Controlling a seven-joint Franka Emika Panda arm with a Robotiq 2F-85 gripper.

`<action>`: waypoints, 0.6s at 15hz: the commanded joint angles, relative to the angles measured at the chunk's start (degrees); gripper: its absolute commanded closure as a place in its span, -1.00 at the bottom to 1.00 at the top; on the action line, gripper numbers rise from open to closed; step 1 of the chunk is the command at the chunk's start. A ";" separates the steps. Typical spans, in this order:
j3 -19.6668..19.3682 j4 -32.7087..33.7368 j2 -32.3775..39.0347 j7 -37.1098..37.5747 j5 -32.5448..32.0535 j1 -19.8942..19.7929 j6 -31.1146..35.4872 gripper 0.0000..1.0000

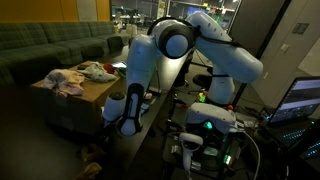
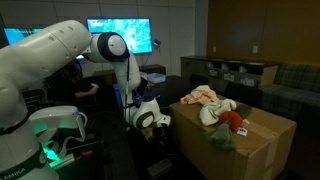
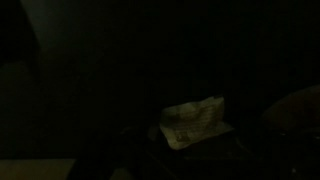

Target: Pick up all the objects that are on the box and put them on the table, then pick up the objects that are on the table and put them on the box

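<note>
Checking the grip first, Mara: is the gripper (image 2: 150,119) holding anything?

Can't tell, Jon. It hangs low just beside the box (image 2: 245,150), well below its top. Its jaws are lost in shadow in both exterior views, and the wrist view is nearly black. They stand mostly open, but whether anything sits between them, I can't say.

What could go wrong from here?

Closing blind, mostly. The wrist view shows only a pale crumpled scrap (image 3: 190,125). If the jaws pinch just a loose fold, it could slip out on the lift. The pile on the box looks tangled too, so dragging one cloth may roll the red ball (image 2: 233,118) off an edge. And that low, the gripper could knock the box wall.

Count for me.

One box. On its top, three cloths: the pinkish-white cloth (image 1: 63,83) toward one corner, the white-grey cloth (image 1: 98,70) beside it, and the teal-grey cloth (image 2: 214,112) touching the ball. One red ball. The plush toy and black pieces I can't make out, nor the table in this dark.
</note>
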 commanded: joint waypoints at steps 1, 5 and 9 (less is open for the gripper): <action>0.49 1.96 1.76 -2.13 1.34 -0.75 1.31 -0.18; 0.12 0.85 0.71 -2.59 1.25 -0.44 1.53 -0.15; -0.22 -1.94 -2.04 -4.08 0.59 -0.41 0.77 0.15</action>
